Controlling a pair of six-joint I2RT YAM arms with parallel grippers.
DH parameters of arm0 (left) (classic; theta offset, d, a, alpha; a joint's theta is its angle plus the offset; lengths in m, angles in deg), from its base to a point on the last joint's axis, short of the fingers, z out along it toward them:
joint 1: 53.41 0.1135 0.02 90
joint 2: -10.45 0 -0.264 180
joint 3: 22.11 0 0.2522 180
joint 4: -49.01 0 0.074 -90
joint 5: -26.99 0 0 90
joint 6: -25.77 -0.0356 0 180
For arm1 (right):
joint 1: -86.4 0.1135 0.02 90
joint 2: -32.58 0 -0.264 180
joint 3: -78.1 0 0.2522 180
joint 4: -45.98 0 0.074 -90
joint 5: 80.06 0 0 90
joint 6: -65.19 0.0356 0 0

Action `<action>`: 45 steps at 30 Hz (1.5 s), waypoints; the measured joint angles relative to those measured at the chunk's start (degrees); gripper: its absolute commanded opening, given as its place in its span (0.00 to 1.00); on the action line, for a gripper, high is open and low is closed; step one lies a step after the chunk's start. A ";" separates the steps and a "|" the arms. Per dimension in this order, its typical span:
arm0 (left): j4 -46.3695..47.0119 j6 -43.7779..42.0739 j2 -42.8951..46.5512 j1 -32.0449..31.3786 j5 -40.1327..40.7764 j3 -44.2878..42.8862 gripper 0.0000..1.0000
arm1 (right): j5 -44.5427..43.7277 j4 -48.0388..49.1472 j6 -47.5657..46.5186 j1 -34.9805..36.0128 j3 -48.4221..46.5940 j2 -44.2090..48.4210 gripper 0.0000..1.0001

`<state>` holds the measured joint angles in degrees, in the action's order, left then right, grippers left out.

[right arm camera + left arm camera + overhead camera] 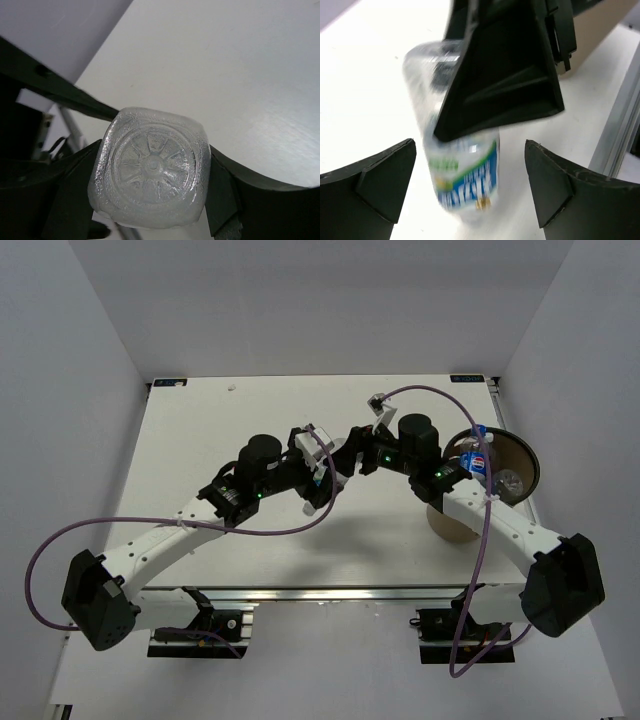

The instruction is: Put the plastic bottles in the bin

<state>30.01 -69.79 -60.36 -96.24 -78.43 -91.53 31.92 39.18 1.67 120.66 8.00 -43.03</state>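
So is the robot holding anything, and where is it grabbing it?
Yes: the right gripper pinches a plastic bottle by its sides near the base. The left gripper is open around it, not touching.

**Left wrist view.** The bottle [467, 185] is smeared by motion, so you cannot read its label. One finger [505, 75] of the right gripper [150, 187] covers its upper half and its cap. Both fingers of the left gripper [470, 150] are cut off by the lower edge. The bin [605, 25] shows only as a brown patch, cut off by the upper edge.

**Right wrist view.** You see only the bottle's base; its body lies hidden behind it.

**Top view.** The two grippers, meeting at mid-table, hide this bottle. The right arm [500, 525] covers the bin's near left side. The bottles in the bin [478, 455] are too small for you to count.
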 measured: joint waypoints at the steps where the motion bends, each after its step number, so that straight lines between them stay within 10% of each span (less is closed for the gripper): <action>1: 0.57 0.44 0.81 -0.04 0.74 0.13 0.98 | -2.38 -0.68 -1.31 -0.02 -0.07 0.90 0.03; 15: 0.42 13.53 -3.39 1.16 25.03 -5.86 0.98 | -47.67 -10.99 -27.96 -6.25 -23.56 17.33 0.00; 26: -5.11 23.85 -19.80 13.09 23.26 -14.51 0.98 | -80.65 -16.35 -40.19 -6.19 -24.13 24.39 0.00; 45: -7.58 27.06 -23.04 16.41 20.52 -13.62 0.98 | -76.24 -37.57 -22.47 -19.85 -20.59 14.40 0.00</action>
<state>22.43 -42.74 -83.40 -79.82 -57.91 -105.14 -44.32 1.61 -20.80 100.81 -12.59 -28.63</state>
